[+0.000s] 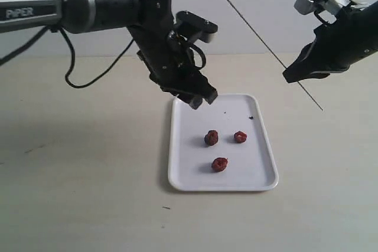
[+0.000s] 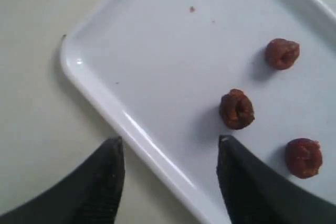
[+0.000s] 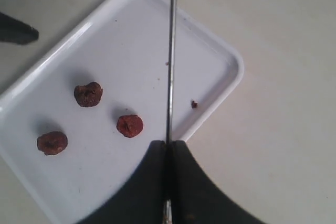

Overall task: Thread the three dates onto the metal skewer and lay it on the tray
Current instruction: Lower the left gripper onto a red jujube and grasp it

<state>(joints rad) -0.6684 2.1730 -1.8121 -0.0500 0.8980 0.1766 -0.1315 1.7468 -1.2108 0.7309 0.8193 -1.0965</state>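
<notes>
Tray (image 2: 157,51) partly off-frame, L wrist view

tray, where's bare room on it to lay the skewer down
Bare: the far part of the tray, between its far rim and the dates, save a dark speck; the left gripper hovers over its far left corner. Also the strip along the rim on that gripper's side. Crowded: the middle, where the three dates sit.

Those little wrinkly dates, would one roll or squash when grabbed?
Probably light: each date is small against the tray. Roundish, so a nudge may roll it on the smooth tray. Wrinkled skin suggests some give and grip, not slipping.
</notes>
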